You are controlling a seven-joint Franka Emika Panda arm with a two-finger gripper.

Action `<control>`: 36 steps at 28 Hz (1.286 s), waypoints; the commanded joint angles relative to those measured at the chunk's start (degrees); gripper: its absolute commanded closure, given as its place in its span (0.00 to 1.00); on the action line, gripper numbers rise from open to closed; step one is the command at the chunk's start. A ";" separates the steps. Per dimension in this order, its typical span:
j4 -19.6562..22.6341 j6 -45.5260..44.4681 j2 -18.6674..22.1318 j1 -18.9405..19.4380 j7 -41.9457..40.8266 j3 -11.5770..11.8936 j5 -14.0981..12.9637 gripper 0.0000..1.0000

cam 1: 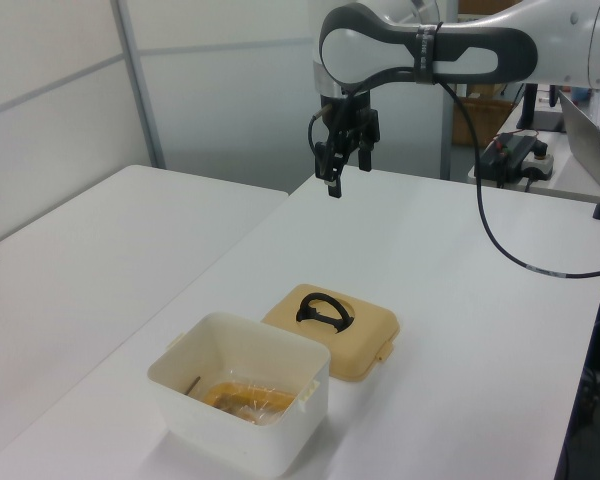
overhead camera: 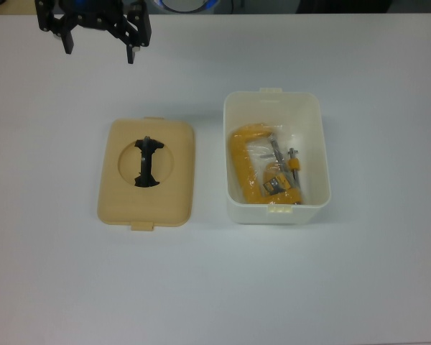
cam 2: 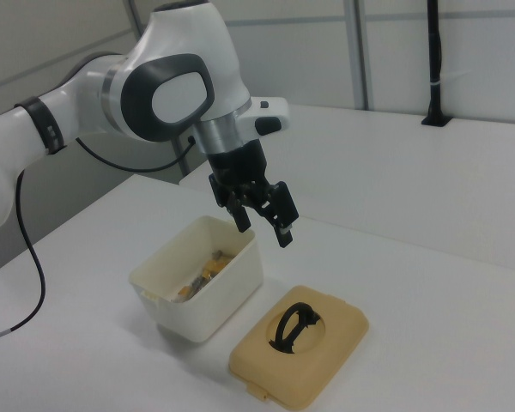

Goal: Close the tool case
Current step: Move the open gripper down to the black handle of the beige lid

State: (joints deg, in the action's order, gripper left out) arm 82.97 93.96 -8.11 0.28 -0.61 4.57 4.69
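Smooth white tub (overhead camera: 276,208) open, rounded tan lid (overhead camera: 147,173) beside it.
Gripper (overhead camera: 99,41) spread open, upper left, above white table (overhead camera: 215,287).

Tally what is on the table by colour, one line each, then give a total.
White: 1, the open tub
Tan: 1, the lid lying flat beside the tub, with a black handle
Yellow: 1, the clamp inside the tub
Total: 3
The gripper hangs open above the table, holding nothing.
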 commanded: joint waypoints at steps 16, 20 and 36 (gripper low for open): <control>1.14 2.98 -4.81 2.26 -2.82 0.00 -0.64 0.00; 2.11 5.87 -5.86 2.26 -2.56 0.00 -0.64 0.00; 5.35 13.96 -10.08 3.23 -0.89 0.00 0.24 0.00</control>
State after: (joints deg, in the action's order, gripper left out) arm 85.41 104.40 -18.65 2.86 -2.00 4.26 4.67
